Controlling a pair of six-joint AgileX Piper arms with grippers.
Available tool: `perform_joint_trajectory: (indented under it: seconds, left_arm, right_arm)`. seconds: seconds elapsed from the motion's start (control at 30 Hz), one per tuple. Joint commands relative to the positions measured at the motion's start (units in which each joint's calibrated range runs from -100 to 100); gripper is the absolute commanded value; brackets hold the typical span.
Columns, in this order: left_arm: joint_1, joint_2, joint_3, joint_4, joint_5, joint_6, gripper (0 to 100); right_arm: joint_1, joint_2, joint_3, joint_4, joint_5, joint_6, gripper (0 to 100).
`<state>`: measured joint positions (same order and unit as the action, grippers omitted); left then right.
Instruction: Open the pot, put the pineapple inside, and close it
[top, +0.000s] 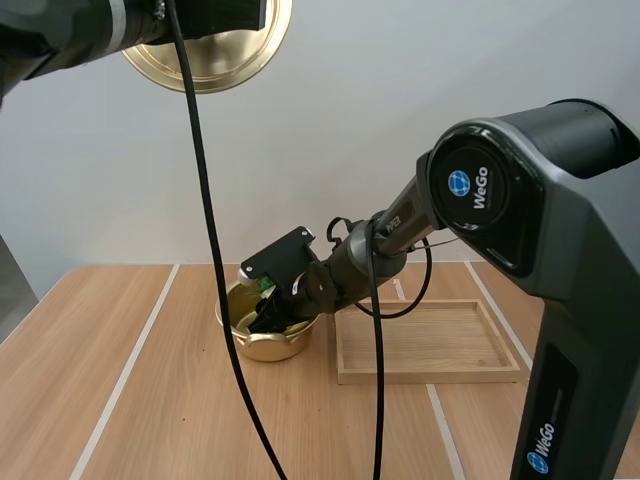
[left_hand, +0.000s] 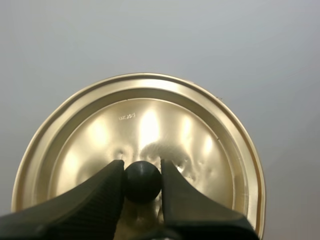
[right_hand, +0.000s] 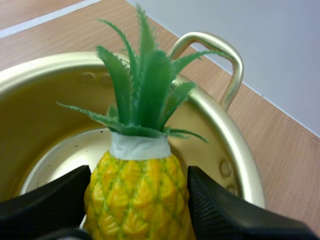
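Note:
A gold pot (top: 262, 346) stands open on the wooden table, left of the tray. My right gripper (top: 268, 318) reaches down into it. Its fingers press both sides of a yellow toy pineapple (right_hand: 137, 195) with green leaves, held upright over the pot's floor, inside the rim (right_hand: 240, 165). One loop handle (right_hand: 232, 65) rises behind the leaves. High above the table, my left gripper (left_hand: 142, 172) is shut on the black knob (left_hand: 142, 182) of the gold lid (top: 210, 60), whose shiny top faces the wrist camera.
A shallow wooden tray (top: 430, 340) lies right of the pot, touching or nearly touching it. My right arm's big grey base (top: 560, 300) stands at the near right. Bare tabletop (top: 110, 360) stretches left of the pot.

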<state>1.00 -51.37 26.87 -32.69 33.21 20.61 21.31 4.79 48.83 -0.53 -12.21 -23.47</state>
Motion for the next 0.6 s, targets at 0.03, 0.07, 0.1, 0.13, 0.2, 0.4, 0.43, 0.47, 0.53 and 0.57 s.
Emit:
perform_joint_trajectory:
  seconds: [0.03,0.07,0.1,0.13,0.2,0.4,0.43,0.47,0.53,0.57]
  left_arm:
    - [-0.17,-0.3,-0.5,-0.5,-1.3,-0.4,0]
    - [-0.17,-0.3,-0.5,-0.5,-1.3,-0.4,0]
    - [-0.17,-0.3,-0.5,-0.5,-1.3,-0.4,0]
    - [-0.17,-0.3,-0.5,-0.5,-1.3,-0.4,0]
    - [-0.17,-0.3,-0.5,-0.5,-1.3,-0.4,0]
    - [-0.17,-0.3,-0.5,-0.5,-1.3,-0.4,0]
    - [-0.17,-0.3,-0.5,-0.5,-1.3,-0.4,0]
    - [-0.17,-0.3,-0.5,-0.5,-1.3,-0.4,0]
    - [-0.17,-0.3,-0.5,-0.5,-1.3,-0.4,0]
    - [-0.17,-0.3,-0.5,-0.5,-1.3,-0.4,0]
  right_arm:
    - [-0.1,0.3,0.6,-0.3,2.5,-0.1,0]
    - [-0.1,0.3,0.6,-0.3,2.3,-0.1,0]
    - [-0.1,0.3,0.6,-0.3,2.1,-0.1,0]
    - [-0.1,0.3,0.6,-0.3,2.1,-0.1,0]
    - [-0.1,0.3,0.6,-0.6,1.8,-0.1,9]
    - [-0.1,0.3,0.6,-0.6,-1.7,-0.2,100]
    - [-0.1,0.3,0.6,-0.6,-1.5,-0.2,100]
    - [-0.1,0.3,0.6,-0.6,-1.1,-0.2,100]
    - [-0.1,0.3,0.6,-0.6,-0.9,-0.2,100]
    - [-0.1,0.3,0.6,-0.6,-0.9,-0.2,100]
